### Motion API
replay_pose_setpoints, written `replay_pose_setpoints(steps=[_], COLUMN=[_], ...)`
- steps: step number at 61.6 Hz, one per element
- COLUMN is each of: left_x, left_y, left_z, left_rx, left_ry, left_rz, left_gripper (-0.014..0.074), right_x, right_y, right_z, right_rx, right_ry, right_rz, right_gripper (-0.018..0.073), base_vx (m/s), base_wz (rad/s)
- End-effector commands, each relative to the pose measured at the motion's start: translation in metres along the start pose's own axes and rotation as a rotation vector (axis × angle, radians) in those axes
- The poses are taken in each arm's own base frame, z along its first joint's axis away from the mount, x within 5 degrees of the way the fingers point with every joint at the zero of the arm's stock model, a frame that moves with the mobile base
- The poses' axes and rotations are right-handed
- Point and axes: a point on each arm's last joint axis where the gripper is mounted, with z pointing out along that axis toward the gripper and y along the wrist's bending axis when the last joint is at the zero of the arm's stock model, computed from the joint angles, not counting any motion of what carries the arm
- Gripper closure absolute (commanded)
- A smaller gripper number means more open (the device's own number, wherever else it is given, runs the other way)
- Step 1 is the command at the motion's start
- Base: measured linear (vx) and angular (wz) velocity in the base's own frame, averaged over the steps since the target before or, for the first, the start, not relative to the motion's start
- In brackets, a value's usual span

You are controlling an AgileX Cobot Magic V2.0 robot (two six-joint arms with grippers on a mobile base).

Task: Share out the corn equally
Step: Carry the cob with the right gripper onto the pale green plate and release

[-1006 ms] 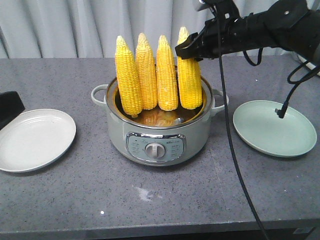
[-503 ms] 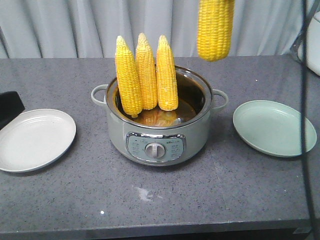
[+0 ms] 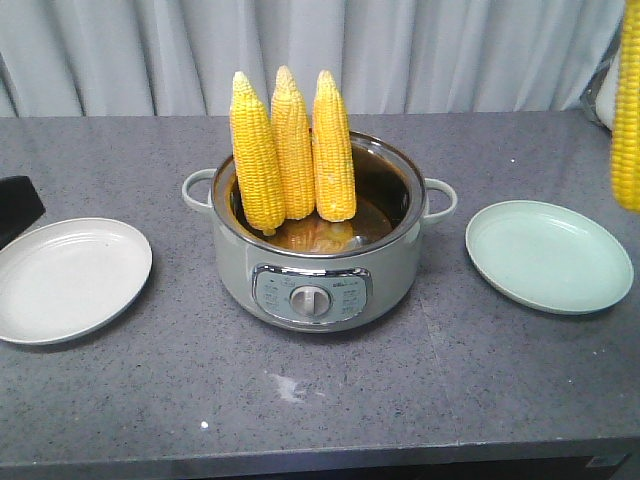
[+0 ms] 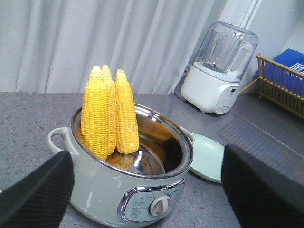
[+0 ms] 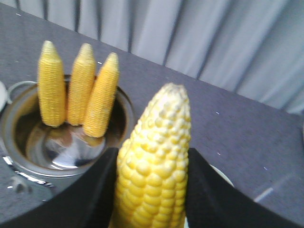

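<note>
Three corn cobs point(image 3: 290, 150) stand upright, tips up, leaning in the left half of a pale green electric pot point(image 3: 315, 275) at the table's centre. The pot's right half holds no cob. A fourth cob point(image 3: 628, 120) hangs upright at the right edge of the front view, above the outer rim of the mint green plate point(image 3: 548, 255). My right gripper point(image 5: 152, 190) is shut on this cob point(image 5: 154, 156), one black finger on each side. My left gripper point(image 4: 147, 190) is open, raised above the table and left of the pot point(image 4: 109, 190), its fingers point(image 4: 38, 194) wide apart with nothing between them.
A white plate point(image 3: 70, 278) lies left of the pot, with nothing on it. A black part of the left arm point(image 3: 15, 205) shows at the far left edge. Behind to the right stand a blender point(image 4: 218, 69) and a dish rack point(image 4: 280, 83). Grey curtains hang behind the table.
The right gripper has lifted the fourth cob out of the pot and carried it right, from above the pot to the frame's right edge over the green plate.
</note>
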Motion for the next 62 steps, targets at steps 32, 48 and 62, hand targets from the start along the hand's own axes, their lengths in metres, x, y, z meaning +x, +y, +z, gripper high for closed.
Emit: replay_pose_setpoints(steps=[32, 48, 62], left_x=[-0.012, -0.012, -0.012], left_y=[-0.003, -0.003, -0.003], left_z=[-0.001, -0.001, -0.001], left_rx=[0.007, 0.007, 0.007], left_ry=[-0.061, -0.061, -0.061], left_rz=[-0.022, -0.022, -0.022], left_gripper=[0.0004, 0.0004, 0.0004], right_x=[0.033, 0.065, 0.083], right_y=[-0.09, -0.131, -0.138], right_z=[0.199, 0.238, 0.263], right_rx=[0.234, 0.109, 0.079], right_ry=[0.321, 0.346, 0.408], right_rz=[0.165, 0.307, 0.267], right_gripper=[0.055, 0.0546, 0.0531], base_vx=[0.0, 0.0, 0.0], base_wz=[0.0, 0.0, 0.0])
